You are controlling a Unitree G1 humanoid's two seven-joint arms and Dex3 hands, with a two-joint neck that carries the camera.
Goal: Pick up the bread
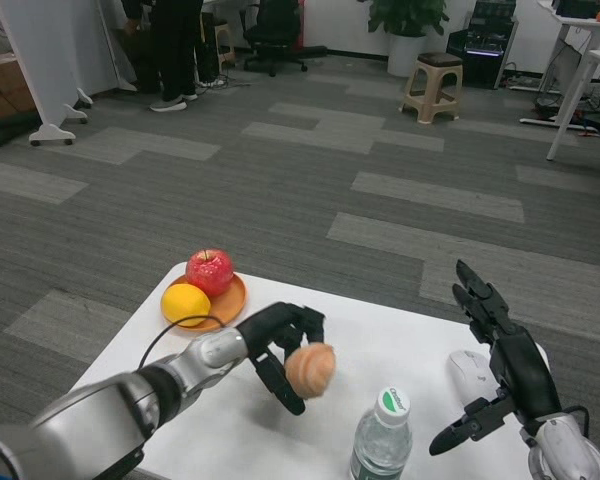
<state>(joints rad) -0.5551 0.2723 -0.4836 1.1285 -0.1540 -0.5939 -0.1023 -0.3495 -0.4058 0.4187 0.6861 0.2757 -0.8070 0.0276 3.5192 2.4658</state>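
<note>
The bread (311, 369) is already gripped in the left robot hand (283, 350), out over the middle of the white worktop (400, 345); whether it's been lifted clear or is touching the surface can't be made out from this angle. The fingers are curled round its left side and top, with one finger hooked down below it; the rounded, ridged right side is left showing.

As for handling, it's judged to be light and probably soft, so it would likely be squashed by a hard squeeze; the surface looks dry and a bit bumpy, so slipping shouldn't be much of a worry; a loose wrap round the widest part of the bun is reckoned the best hold, which is roughly what's seen here.

The right robot hand (500, 375) is held up at the right edge of the worktop, fingers close together and thumb stuck out, nothing in it; a white mouse-like object (469, 370) is lying just beside it.

Containers: an orange plate (230, 305) is sat at the far left corner, with a red apple (210, 271) and a yellow lemon (184, 303) on it, touching each other; a clear water bottle (383, 440) with a white-and-green cap is stood upright near the front, and its fill level can't be told.
</note>
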